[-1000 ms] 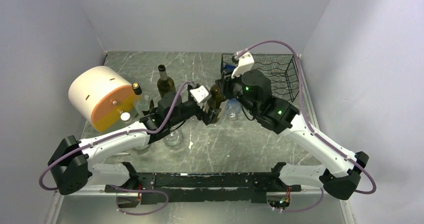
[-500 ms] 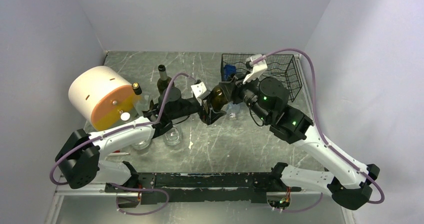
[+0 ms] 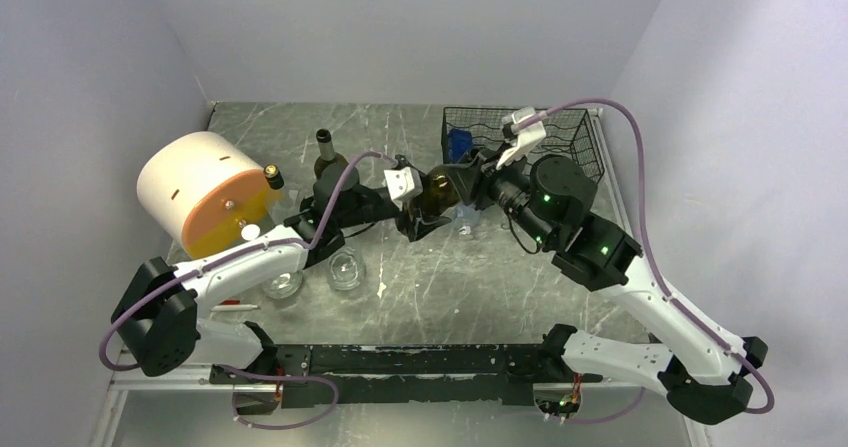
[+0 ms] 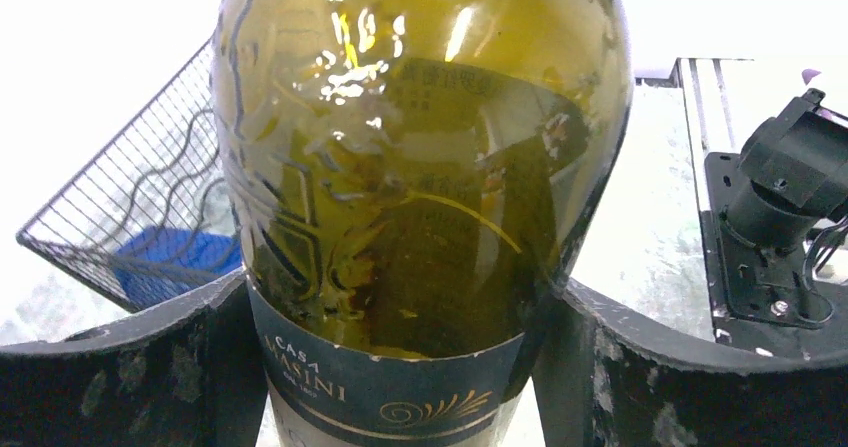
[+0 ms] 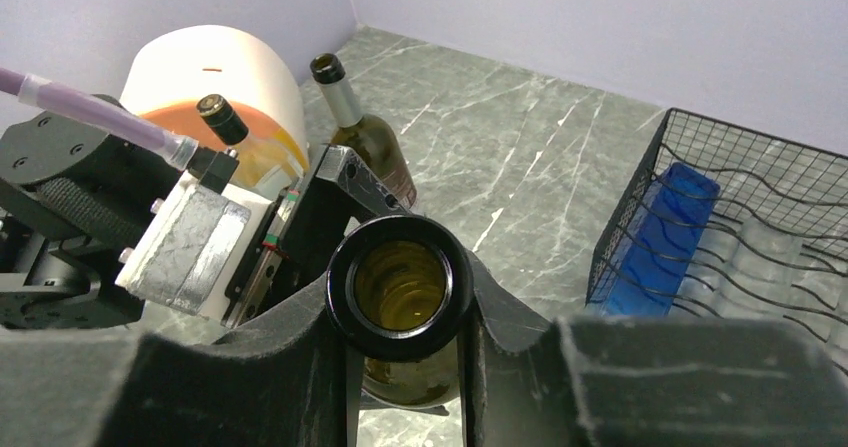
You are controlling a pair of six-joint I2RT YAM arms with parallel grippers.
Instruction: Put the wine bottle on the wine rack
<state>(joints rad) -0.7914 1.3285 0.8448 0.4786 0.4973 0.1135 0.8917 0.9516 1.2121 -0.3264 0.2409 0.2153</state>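
Observation:
The wine bottle [image 3: 437, 189] is green glass with a dark label. It is held tilted above the table, left of the wine rack [image 3: 572, 149]. My left gripper [image 3: 415, 219] is shut on the bottle's body at the label [image 4: 400, 367]. My right gripper [image 3: 470, 185] is shut on the neck just below the open mouth [image 5: 400, 285]. The black wire rack shows in the left wrist view [image 4: 140, 192] and the right wrist view [image 5: 745, 217], with a blue object [image 5: 665, 217] lying in its left end.
A second bottle [image 3: 327, 157] stands at the back left. A white and orange cylinder [image 3: 205, 192] lies on its side at the left, with a small capped bottle [image 3: 272, 177] next to it. Two glasses [image 3: 345, 270] [image 3: 282, 285] stand near the left arm.
Both arms have carried the bottle up and a little toward the back right, nearer the rack. The right arm's elbow has swung out to the right.

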